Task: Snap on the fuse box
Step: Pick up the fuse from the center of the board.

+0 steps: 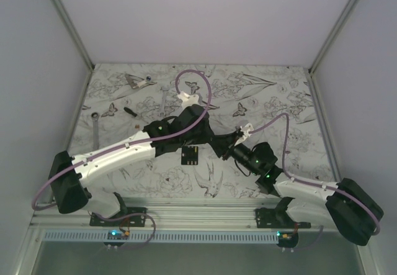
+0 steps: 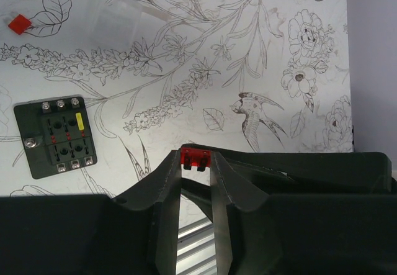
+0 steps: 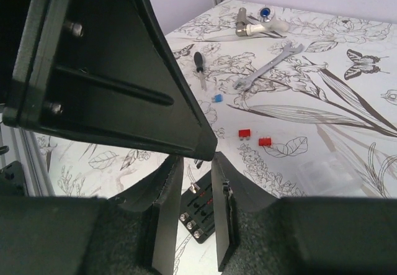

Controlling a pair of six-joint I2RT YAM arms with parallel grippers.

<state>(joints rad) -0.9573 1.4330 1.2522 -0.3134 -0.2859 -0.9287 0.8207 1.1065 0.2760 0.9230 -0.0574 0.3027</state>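
The fuse box (image 1: pixel 190 156) is a small black square lying flat on the flowered table. In the left wrist view it (image 2: pixel 56 137) shows screw terminals, slots and one yellow fuse. My left gripper (image 2: pixel 195 158) is shut on a small red fuse, held above the table to the right of the box. In the top view it (image 1: pixel 218 143) hovers just right of the box. My right gripper (image 3: pixel 193 163) is open and empty, and its tips almost meet the left gripper's body. The box (image 3: pixel 200 210) shows below, between its fingers.
Two loose red fuses (image 3: pixel 254 137), a blue fuse (image 3: pixel 216 98), a screwdriver (image 3: pixel 198 64), a wrench (image 3: pixel 267 67) and a clear plastic lid (image 3: pixel 329 172) lie beyond the box. Another wrench (image 1: pixel 95 126) lies at the left wall. The metal rail (image 1: pixel 205 214) runs along the near edge.
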